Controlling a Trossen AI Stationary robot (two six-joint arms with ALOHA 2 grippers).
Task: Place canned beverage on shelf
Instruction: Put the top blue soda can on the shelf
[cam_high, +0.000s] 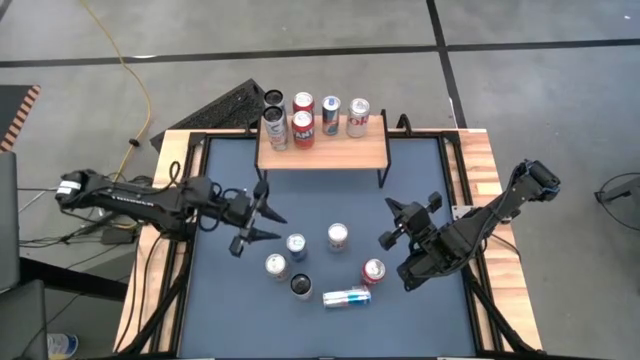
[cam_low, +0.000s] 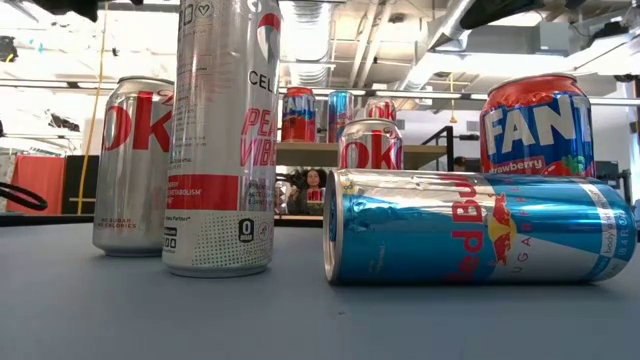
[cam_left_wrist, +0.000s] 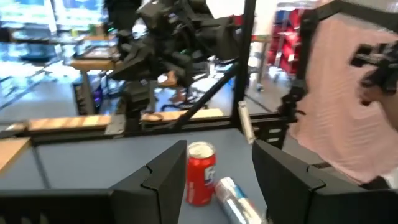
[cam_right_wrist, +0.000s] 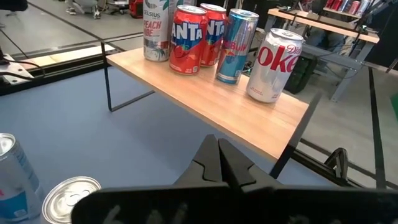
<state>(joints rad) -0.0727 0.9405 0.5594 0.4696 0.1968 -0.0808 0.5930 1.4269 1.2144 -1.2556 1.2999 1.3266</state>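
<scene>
1. At the upper centre of the overhead frame, you had the shelf (cam_high: 322, 154) standing on the blue table (cam_high: 220, 310), its light-wood top carried on thin black legs.
2. On that top you had six cans: a tall silver Celsius can (cam_high: 275, 129) with another can behind it, a Fanta can (cam_high: 304, 129) with a second red can (cam_high: 303, 103) behind it, a blue-and-silver can (cam_high: 331, 115) and a Diet Coke can (cam_high: 358, 117).
3. On the shelf's left end, the can behind the Celsius can (cam_high: 272, 98) showed a dark top.
4. In the lower centre of the overhead frame, you had six more cans on the table: five upright in a loose cluster and one Red Bull can (cam_high: 346, 297) lying on its side.
5. At centre-left, your left gripper (cam_high: 262, 212) hovered over the table with its fingers spread and nothing between them; the nearest upright can (cam_high: 296, 246) stood apart from it, toward the lower right.
6. At centre-right, your right gripper (cam_high: 392, 225) sat with its fingers pressed together, holding nothing, just above and to the right of a red-topped can (cam_high: 373, 271).
7. In the right wrist frame, those closed fingers (cam_right_wrist: 219, 163) pointed toward the shelf's near edge.
</scene>
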